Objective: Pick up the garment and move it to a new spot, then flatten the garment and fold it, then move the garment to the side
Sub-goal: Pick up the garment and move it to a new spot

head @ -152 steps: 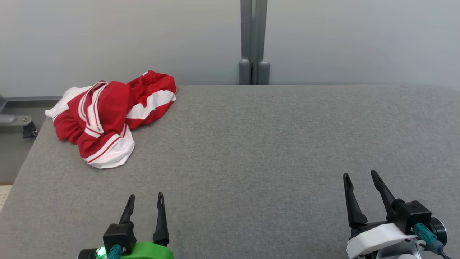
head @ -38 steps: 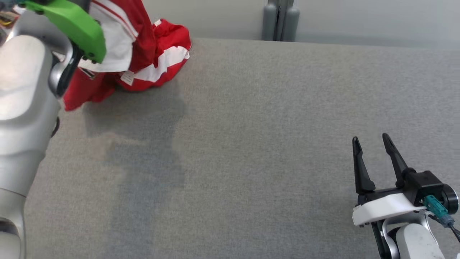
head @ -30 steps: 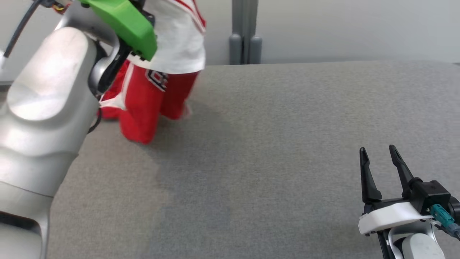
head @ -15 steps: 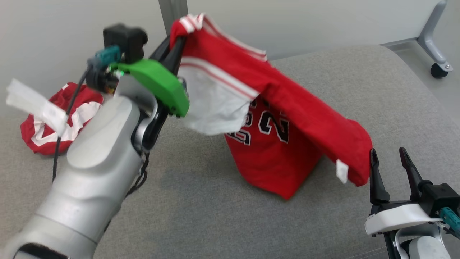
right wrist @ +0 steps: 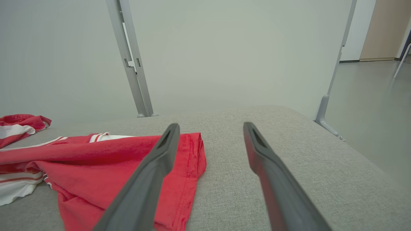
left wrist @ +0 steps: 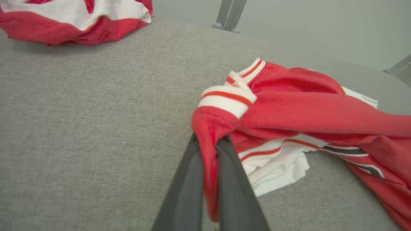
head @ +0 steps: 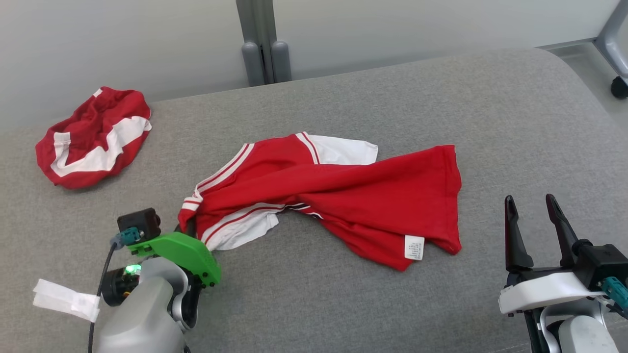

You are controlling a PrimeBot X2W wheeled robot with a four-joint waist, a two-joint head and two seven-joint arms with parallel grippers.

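Observation:
The garment (head: pixel 343 196), a red jersey with white striped trim, lies twisted and crumpled across the middle of the grey table (head: pixel 441 98). My left gripper (head: pixel 189 226) is shut on the jersey's red-and-white trimmed corner at its left end; in the left wrist view the red cloth (left wrist: pixel 210 160) is pinched between the two fingers of that gripper (left wrist: pixel 209 141). My right gripper (head: pixel 530 201) stands open at the lower right, a little right of the jersey's hem, with nothing between its fingers. In the right wrist view the garment (right wrist: pixel 96 160) lies left of that gripper (right wrist: pixel 210 126).
A second red-and-white garment (head: pixel 93 137) lies bunched at the table's far left. A grey post (head: pixel 262 39) stands behind the table against the pale wall. A chair leg with a caster (head: pixel 619 87) shows at the far right. White tape (head: pixel 66 300) hangs off my left arm.
The left arm has come down from the air and laid the jersey on the middle of the table, still gripping its corner. The head camera has shifted. The right gripper has moved a little.

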